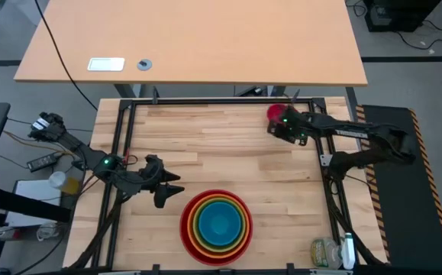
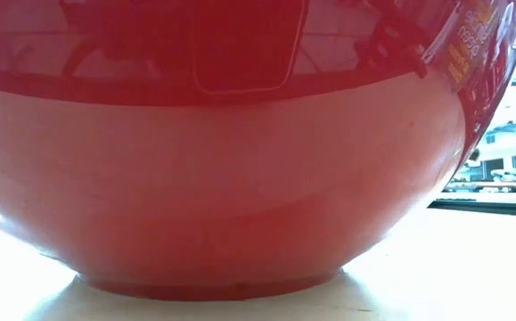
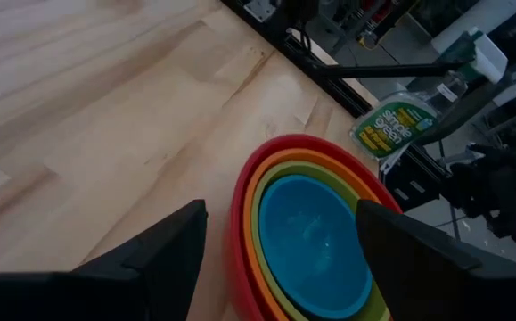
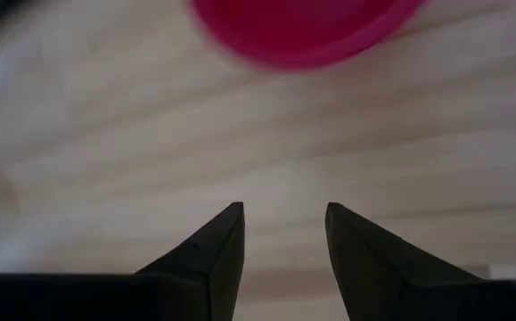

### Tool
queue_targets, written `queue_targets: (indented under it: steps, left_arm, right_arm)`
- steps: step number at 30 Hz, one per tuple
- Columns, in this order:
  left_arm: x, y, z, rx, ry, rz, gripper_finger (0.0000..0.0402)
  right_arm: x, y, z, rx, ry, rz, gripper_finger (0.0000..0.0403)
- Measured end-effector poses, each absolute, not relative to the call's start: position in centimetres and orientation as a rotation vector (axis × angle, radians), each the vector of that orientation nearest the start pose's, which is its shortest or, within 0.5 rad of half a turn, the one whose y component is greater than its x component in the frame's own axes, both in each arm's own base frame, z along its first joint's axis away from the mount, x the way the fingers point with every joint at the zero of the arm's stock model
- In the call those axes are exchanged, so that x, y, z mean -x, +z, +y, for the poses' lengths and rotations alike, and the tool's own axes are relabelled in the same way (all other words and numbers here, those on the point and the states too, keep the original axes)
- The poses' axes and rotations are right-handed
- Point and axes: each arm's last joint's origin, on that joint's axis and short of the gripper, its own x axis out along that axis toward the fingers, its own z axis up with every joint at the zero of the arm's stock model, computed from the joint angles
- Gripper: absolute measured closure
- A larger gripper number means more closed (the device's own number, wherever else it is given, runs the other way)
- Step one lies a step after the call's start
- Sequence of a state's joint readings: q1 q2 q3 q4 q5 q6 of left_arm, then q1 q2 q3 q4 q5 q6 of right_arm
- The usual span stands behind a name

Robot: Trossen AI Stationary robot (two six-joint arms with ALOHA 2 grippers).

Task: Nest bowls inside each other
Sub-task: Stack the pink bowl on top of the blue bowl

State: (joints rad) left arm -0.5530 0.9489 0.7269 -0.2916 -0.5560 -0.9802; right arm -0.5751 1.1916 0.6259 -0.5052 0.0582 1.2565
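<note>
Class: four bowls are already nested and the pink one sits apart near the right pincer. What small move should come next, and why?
Probably the right pincer should ease forward to the pink bowl and straddle its rim. Its fingers are open and empty on the approach; the stack waits beside the idle left pincer.

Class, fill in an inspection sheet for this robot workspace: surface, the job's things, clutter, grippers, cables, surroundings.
Surface: wooden table, bare planks showing.
Job's things: red bowl at the near edge holds the orange bowl, green bowl and blue bowl; pink bowl alone at the far right.
Clutter: spray bottle at the near right corner.
Grippers: left gripper open beside the stack; right gripper open, empty, by the pink bowl.
Cables: black cable across the desk behind.
Surroundings: grey floor, wooden desk behind, dark equipment around.
</note>
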Motion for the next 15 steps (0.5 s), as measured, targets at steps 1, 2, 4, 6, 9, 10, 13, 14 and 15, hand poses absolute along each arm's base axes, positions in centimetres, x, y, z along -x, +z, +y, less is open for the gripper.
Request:
queue_targets:
  steps: [1,2,4,6,9,10,13,14,15]
  left_arm:
    - [-17.8,27.7,-9.1,0.695,0.215,0.389,0.0111]
    - [-17.8,27.7,-9.0,0.696,0.22,0.387,0.0111]
    - [-17.9,27.7,-8.8,0.698,0.229,0.385,0.0111]
    - [-18.0,27.7,-8.6,0.7,0.239,0.381,0.0111]
    - [-18.1,27.7,-8.4,0.699,0.251,0.376,0.0111]
    - [-18.1,27.7,-8.3,0.699,0.257,0.375,0.0111]
    - [-18.2,27.6,-8.0,0.697,0.275,0.377,0.0111]
    - [-18.2,27.6,-7.9,0.694,0.281,0.38,0.0111]
    - [-18.2,27.6,-7.8,0.691,0.287,0.383,0.0111]
  right_arm:
    - [-16.8,18.1,-11.4,-1.39,-1.206,0.517,0.0237]
    - [-16.4,17.9,-11.4,-1.412,-1.229,0.471,0.0237]
    - [-15.5,17.4,-11.4,-1.449,-1.277,0.391,0.0237]
    - [-14.9,16.9,-11.4,-1.477,-1.319,0.305,0.0237]
    - [-14.5,16.7,-11.8,-1.497,-1.36,0.151,0.0237]
    - [-14.4,16.6,-12.0,-1.499,-1.379,0.111,0.0237]
    - [-14.2,16.5,-12.5,-1.5,-1.443,0.014,0.0237]
    - [-14.1,16.4,-12.6,-1.499,-1.464,-0.002,0.0238]
    - [-14.0,16.3,-12.8,-1.502,-1.484,-0.012,0.0238]
